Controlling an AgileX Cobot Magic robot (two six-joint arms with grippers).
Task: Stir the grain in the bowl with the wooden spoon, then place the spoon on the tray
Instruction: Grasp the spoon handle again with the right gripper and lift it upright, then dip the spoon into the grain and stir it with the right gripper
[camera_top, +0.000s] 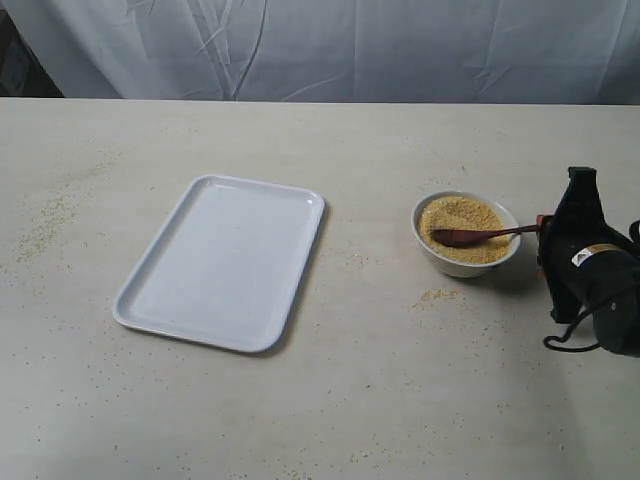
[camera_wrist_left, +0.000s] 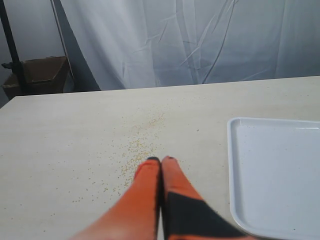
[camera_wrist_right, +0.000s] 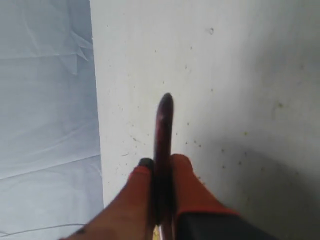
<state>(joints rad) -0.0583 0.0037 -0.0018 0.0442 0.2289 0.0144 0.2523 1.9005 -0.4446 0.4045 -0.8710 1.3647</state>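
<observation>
- The tray (camera_top: 225, 265) lies flat on the table (camera_top: 400, 400), left of centre. Its long sides run from the near edge towards the far edge at a slight slant.
- The bowl (camera_top: 462, 266) stands between the tray and the right edge, well apart from the tray.
- The grain (camera_top: 465, 215) fills the bowl almost to its rim.
- The wooden spoon (camera_top: 480, 237) has its oval end resting in the grain. Its handle passes over the bowl's rim on the side facing the right edge.
- The right gripper (camera_top: 545, 232) sits by the right edge, its 2 fingers clamped on the end of the spoon's handle. In the right wrist view the dark handle sticks out past the orange fingertips (camera_wrist_right: 146, 164).
- The left gripper (camera_wrist_left: 161, 160) shows only in the left wrist view. Its 2 orange fingers are pressed together, tips touching, with nothing between them. It is held nearly level, high above the table and well away from the tray.
- Stray granules (camera_top: 437, 296) form 1 small patch on the near side of the bowl. A thinner scatter lies towards the left edge.
- A white cloth (camera_top: 330, 45) hangs behind the far edge.
</observation>
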